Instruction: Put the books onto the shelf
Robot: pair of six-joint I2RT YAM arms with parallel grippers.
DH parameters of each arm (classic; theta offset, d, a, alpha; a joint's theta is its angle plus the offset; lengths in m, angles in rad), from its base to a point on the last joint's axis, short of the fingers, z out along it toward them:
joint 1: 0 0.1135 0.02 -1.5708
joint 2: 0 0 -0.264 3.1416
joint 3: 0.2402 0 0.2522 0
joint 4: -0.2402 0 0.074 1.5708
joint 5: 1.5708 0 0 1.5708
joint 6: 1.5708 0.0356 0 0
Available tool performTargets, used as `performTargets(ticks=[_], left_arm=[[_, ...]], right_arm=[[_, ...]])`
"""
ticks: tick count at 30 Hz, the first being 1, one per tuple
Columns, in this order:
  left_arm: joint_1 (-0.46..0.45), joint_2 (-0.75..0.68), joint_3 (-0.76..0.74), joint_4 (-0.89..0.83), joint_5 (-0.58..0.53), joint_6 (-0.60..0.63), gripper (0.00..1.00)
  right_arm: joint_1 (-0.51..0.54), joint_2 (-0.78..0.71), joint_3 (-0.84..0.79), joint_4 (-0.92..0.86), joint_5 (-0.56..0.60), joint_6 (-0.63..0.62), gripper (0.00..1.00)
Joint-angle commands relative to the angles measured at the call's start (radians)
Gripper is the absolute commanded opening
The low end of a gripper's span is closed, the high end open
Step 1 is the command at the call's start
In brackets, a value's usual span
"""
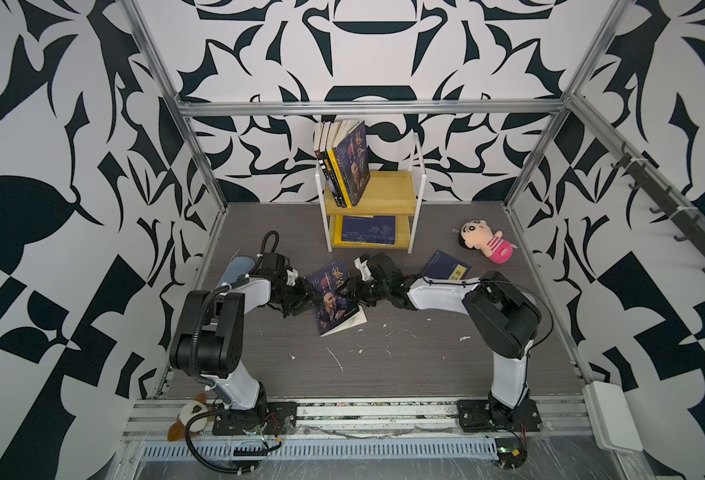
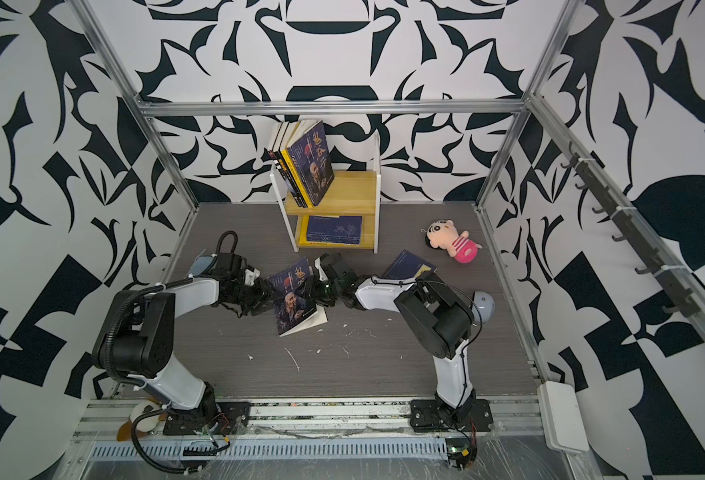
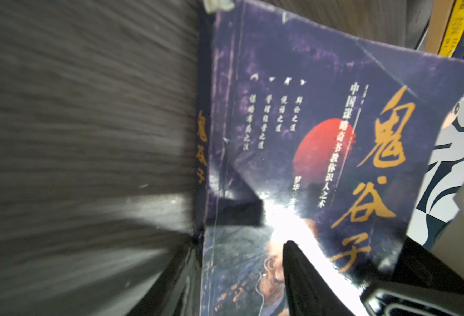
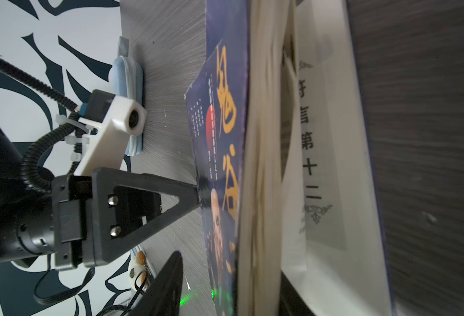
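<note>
Book with the old-man portrait (image 1: 334, 301) lies cover-up on the table (image 1: 405, 365), just in front of the shelf (image 1: 388, 191). Long axis runs roughly toward the shelf, title end nearest it. Spine faces left, fore-edge right. Left gripper (image 1: 304, 294) straddles the spine edge and right gripper (image 1: 353, 293) the fanned fore-edge. Cannot tell whether either pinches. Likely reason: opposite edges are taken so the limp paperback lifts level, then stands beside the upright row (image 1: 342, 166).
</note>
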Motion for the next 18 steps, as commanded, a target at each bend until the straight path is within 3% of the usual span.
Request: performTargets(ticks=[1, 3, 5, 9, 18], left_arm=[[-0.010, -0.011, -0.015, 0.017, 0.048, -0.012, 0.54], [-0.011, -0.019, -0.012, 0.015, 0.048, -0.013, 0.54], [-0.010, -0.040, -0.010, 0.009, 0.046, -0.013, 0.57], [0.001, -0.107, -0.017, -0.007, 0.025, 0.014, 0.78], [0.138, -0.263, -0.034, 0.006, 0.052, 0.071, 0.99]], right_arm=[[0.008, -0.022, 0.022, 0.036, -0.034, 0.005, 0.50], [0.007, -0.019, 0.029, 0.039, -0.052, -0.003, 0.44], [-0.005, -0.028, 0.022, 0.038, -0.066, -0.020, 0.29], [-0.046, -0.091, -0.031, 0.076, -0.091, -0.040, 0.06], [-0.118, -0.272, -0.061, 0.050, -0.235, -0.159, 0.05]])
